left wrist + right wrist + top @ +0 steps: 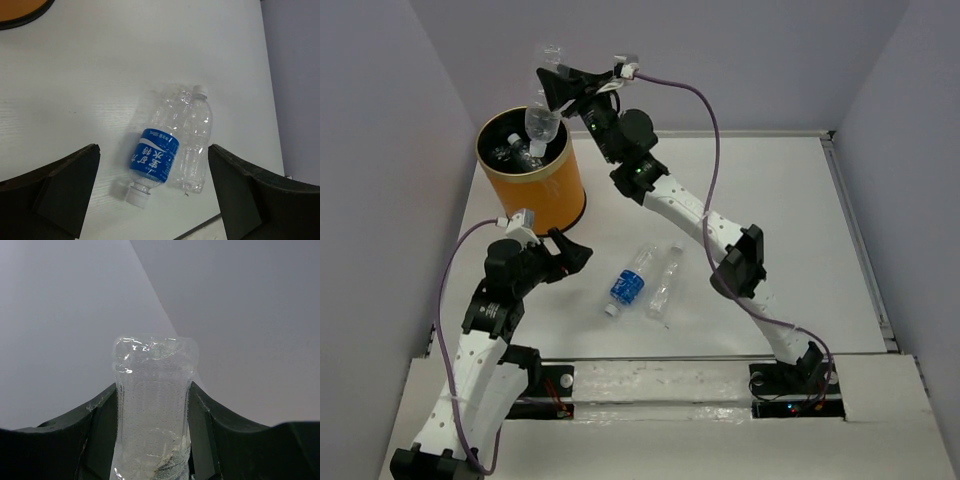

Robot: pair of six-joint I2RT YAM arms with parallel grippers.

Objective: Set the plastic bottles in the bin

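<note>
The orange-yellow bin [535,190] stands at the far left of the table with several clear bottles in its black inside. My right gripper [556,88] is shut on a clear plastic bottle [544,108] and holds it upside down over the bin's far rim; the bottle's base [153,390] sticks up between the fingers. A blue-labelled bottle [630,281] and a clear bottle [666,282] lie side by side mid-table; both show in the left wrist view [155,160] [192,145]. My left gripper [572,256] is open and empty, above and left of them.
Grey walls enclose the table on the left, back and right. The bin's base edge [22,12] shows at the top left of the left wrist view. The table's near edge [200,227] runs just beyond the two lying bottles.
</note>
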